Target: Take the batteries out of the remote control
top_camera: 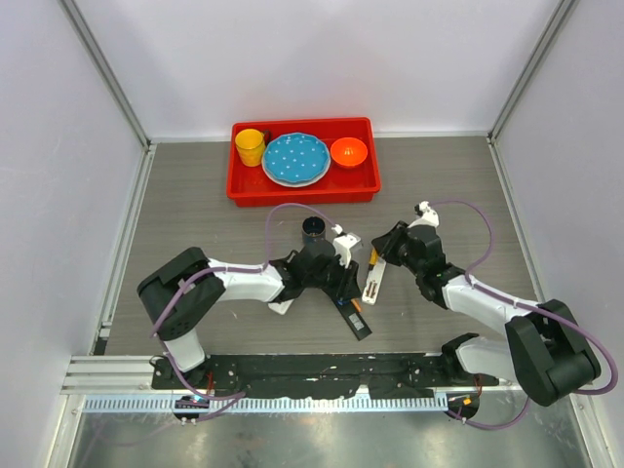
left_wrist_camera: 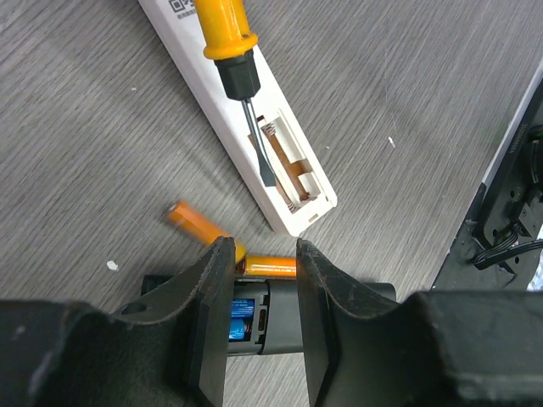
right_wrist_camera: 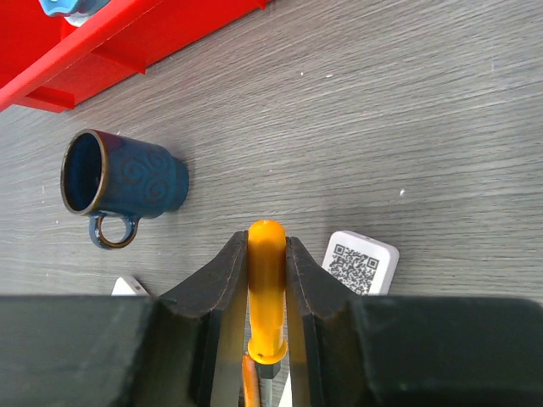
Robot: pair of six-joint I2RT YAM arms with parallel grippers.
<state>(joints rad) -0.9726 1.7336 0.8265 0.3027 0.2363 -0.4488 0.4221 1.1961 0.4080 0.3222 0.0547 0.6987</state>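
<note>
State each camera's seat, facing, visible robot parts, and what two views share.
Top external: above and behind the robot, facing down at table; left arm, right arm show.
Left wrist: down past left claw at white remote, batteries.
Right wrist: past right claw, shut on screwdriver, toward mug.
Wrist views share screwdriver and white remote.

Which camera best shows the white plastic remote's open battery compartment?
Left wrist view: the white remote's open battery compartment faces the lens, springs visible, the blade of the orange-handled screwdriver at it. Top view shows the remote as a small white strip; right wrist view only its QR-labelled end.
</note>
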